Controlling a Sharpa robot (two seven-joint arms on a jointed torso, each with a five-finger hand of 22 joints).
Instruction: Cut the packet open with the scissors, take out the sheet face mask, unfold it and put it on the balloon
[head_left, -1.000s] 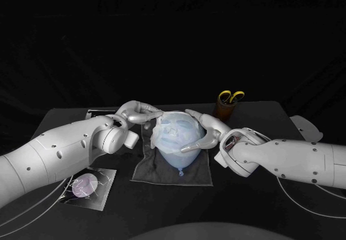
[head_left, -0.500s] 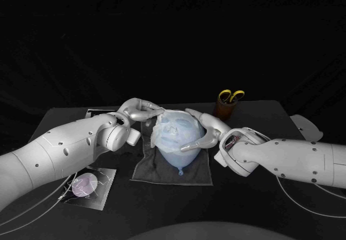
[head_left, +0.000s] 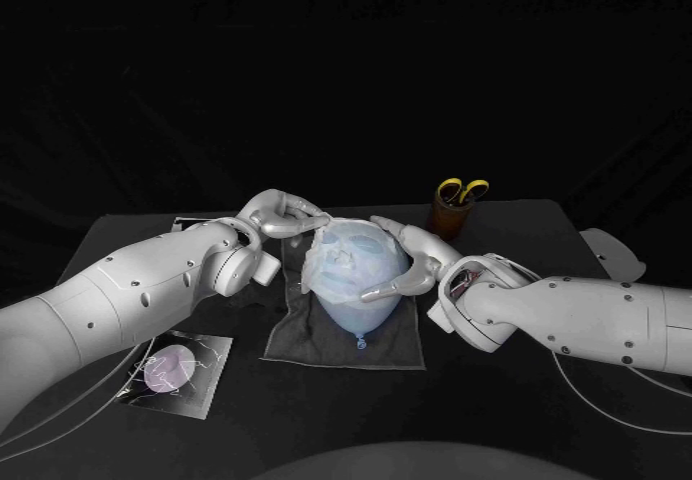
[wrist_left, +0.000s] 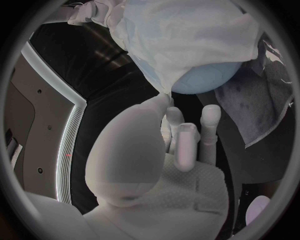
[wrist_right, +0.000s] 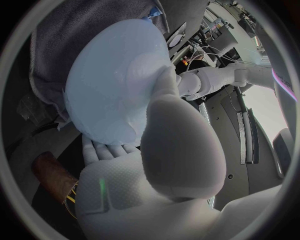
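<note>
Found the balloon (head_left: 355, 318) lying on a grey cloth (head_left: 306, 345) spread over the black table (head_left: 548, 400), knot end toward the robot. Saw the sheet face mask (head_left: 346, 255) draped over the balloon's broad end, eye and mouth holes facing up, with one edge lifted off the balloon's far left side instead of lying flat. Pinched that edge between the thumb and a finger of the left hand (head_left: 281, 215), just beyond the balloon's left shoulder. Checked this in the left wrist view: mask drawn to a point at the fingertips (wrist_left: 164, 105), other fingers bare. Held the balloon at its right side with the right hand (head_left: 411, 262), cupped round it, thumb pressed against the surface and fingers lying along the curve. Noted the scissors (head_left: 463, 189), yellow handles up, standing in a brown cup (head_left: 450, 222) beyond the balloon and to its right, apart from both hands. Noted the packet (head_left: 176, 372) lying flat to the balloon's left and nearer the robot, near the cloth but not touching it.
</note>
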